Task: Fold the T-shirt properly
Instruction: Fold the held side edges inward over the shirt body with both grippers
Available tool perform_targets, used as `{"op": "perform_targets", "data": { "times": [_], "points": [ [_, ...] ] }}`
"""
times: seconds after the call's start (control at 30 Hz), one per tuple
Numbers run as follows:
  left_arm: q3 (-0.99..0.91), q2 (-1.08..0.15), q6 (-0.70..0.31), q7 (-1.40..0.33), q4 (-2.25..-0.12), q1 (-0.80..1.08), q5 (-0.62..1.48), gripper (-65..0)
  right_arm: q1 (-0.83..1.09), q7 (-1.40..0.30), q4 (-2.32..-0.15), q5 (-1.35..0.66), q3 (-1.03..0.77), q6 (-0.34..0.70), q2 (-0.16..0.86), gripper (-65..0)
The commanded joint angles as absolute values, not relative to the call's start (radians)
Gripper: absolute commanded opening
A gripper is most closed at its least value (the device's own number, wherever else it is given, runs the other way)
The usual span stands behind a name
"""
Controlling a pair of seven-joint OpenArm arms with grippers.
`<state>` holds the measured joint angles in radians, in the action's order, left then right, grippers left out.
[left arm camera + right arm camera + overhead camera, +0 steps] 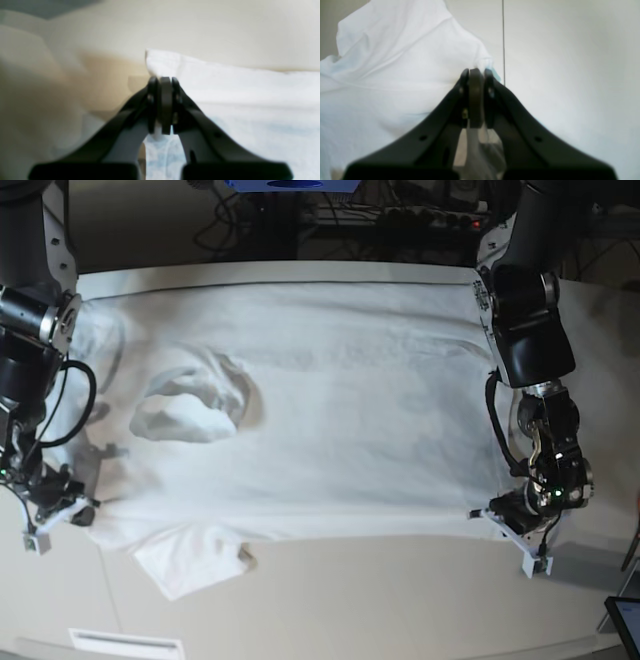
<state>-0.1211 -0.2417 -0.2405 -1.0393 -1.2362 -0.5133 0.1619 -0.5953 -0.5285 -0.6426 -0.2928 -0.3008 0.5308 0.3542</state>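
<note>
A smooth, pale cream tabletop (400, 600) fills most of the base view, with a thin straight seam (503, 42) crossing its surface in the right wrist view. Beyond the table's far edge the background is dark, with tangled black cables (235, 225), a blue object (292, 185) at the top edge and a black power strip (420, 218). Light is soft and even.

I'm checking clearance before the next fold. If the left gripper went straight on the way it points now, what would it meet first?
The left gripper, shut on the T-shirt, would push further into that cloth; past it lies bare tabletop, though depth is unclear.
</note>
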Motion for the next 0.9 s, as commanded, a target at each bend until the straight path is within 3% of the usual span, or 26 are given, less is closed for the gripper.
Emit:
{"op": "perform_targets", "data": {
  "times": [0.0, 0.37, 0.87],
  "points": [
    [-0.122, -0.266, -0.237, -1.041, -1.282, -0.526, 0.153, -65.0, -0.631, -0.499, -0.662, -0.309, -0.305, 0.530, 0.386, -65.0],
    [-0.122, -0.289, -0.237, -1.076, -1.454, -0.397, 0.154, -65.0, -0.631, -0.547, -0.670, -0.311, -0.305, 0.541, 0.404, -65.0],
    [-0.104, -0.283, -0.259, -1.225, -1.656, -0.317, 0.160, -65.0, -0.526, -0.719, -0.912, -0.311, -0.306, 0.553, 0.395, -65.0]
  ]
}}
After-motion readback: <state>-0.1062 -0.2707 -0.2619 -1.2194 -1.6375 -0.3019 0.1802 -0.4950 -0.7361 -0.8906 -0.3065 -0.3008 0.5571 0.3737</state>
